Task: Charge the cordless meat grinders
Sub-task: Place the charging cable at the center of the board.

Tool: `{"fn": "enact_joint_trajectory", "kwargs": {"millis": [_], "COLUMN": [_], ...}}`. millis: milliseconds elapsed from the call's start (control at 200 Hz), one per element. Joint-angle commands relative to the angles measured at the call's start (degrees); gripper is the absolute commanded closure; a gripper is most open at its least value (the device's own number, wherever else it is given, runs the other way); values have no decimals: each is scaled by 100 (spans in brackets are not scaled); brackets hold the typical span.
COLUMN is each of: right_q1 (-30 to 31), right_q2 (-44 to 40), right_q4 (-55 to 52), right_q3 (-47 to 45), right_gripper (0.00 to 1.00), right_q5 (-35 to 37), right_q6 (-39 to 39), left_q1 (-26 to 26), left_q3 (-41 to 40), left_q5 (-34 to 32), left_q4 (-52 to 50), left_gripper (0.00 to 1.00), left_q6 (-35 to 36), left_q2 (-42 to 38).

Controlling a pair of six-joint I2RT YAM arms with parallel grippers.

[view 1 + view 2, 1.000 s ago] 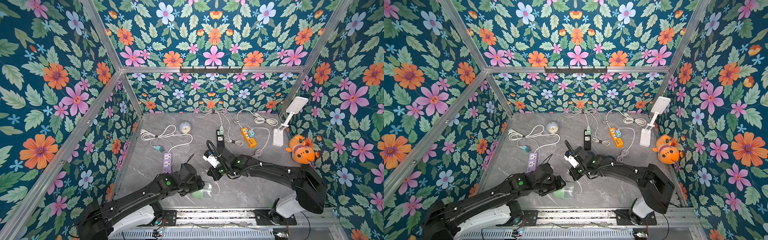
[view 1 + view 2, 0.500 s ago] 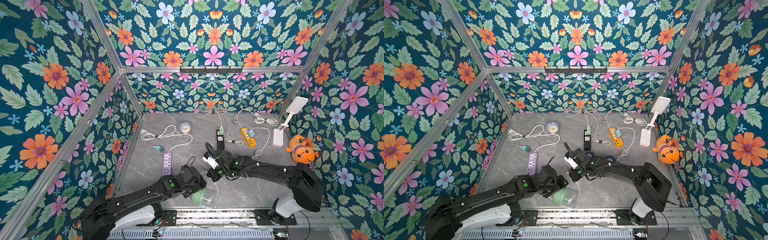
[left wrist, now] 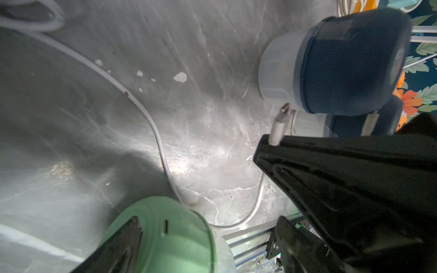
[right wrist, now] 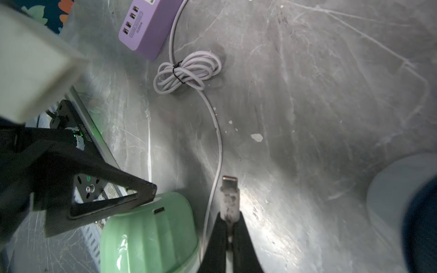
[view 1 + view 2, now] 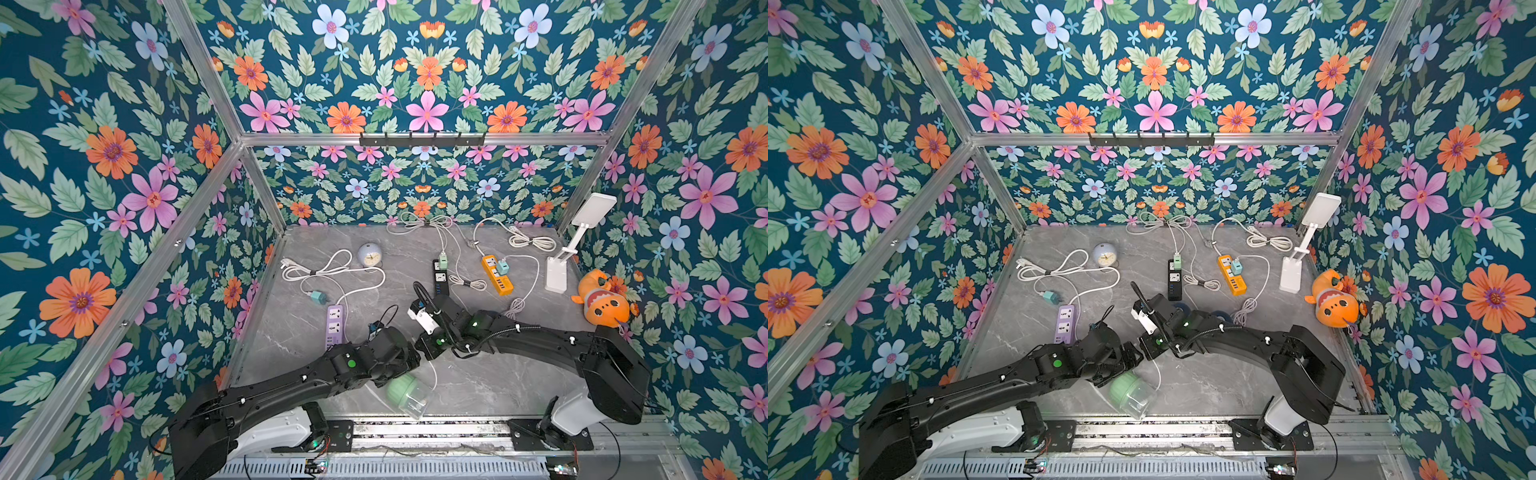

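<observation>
The mint green cordless meat grinder (image 5: 401, 388) (image 5: 1125, 388) lies tilted near the table's front edge, its clear cup toward the rail. My left gripper (image 3: 208, 219) (image 5: 401, 365) is open wide over it. One finger rests on the green dome (image 3: 170, 241) and the other stands apart from it. The dome's charging port (image 4: 159, 210) faces my right gripper (image 4: 228, 217) (image 5: 428, 349), which is shut on a white cable plug (image 4: 229, 196) (image 3: 280, 123) just beside the grinder. Two navy grinders (image 3: 350, 63) (image 5: 1181, 309) stand behind the right arm, mostly hidden in both top views.
The held cable runs by a tied coil (image 4: 186, 73) to the purple power strip (image 5: 334, 328). Farther back lie a black strip (image 5: 440, 278), an orange strip (image 5: 496, 274), a pale blue clock (image 5: 369, 255), a white lamp (image 5: 557, 270) and an orange plush fish (image 5: 602, 303).
My left arm has reached further right, close to the right gripper. The green grinder has tipped, its cup turning toward the front rail. The right gripper keeps hold of the plug.
</observation>
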Motion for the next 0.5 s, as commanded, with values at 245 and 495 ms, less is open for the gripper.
{"fn": "enact_joint_trajectory", "kwargs": {"millis": [245, 495], "right_q1": [-177, -49], "right_q2": [-538, -1317], "right_q4": [-229, -1338], "right_q3": [-64, 213], "right_gripper": [27, 17], "right_q5": [295, 153], "right_q6": [154, -375], "left_q1": [538, 1612], "left_q3": [661, 799], "left_q5": [-490, -44], "left_q4": [-830, -1141], "left_gripper": [9, 9], "left_q6": [866, 1774], "left_q2": [184, 73]}}
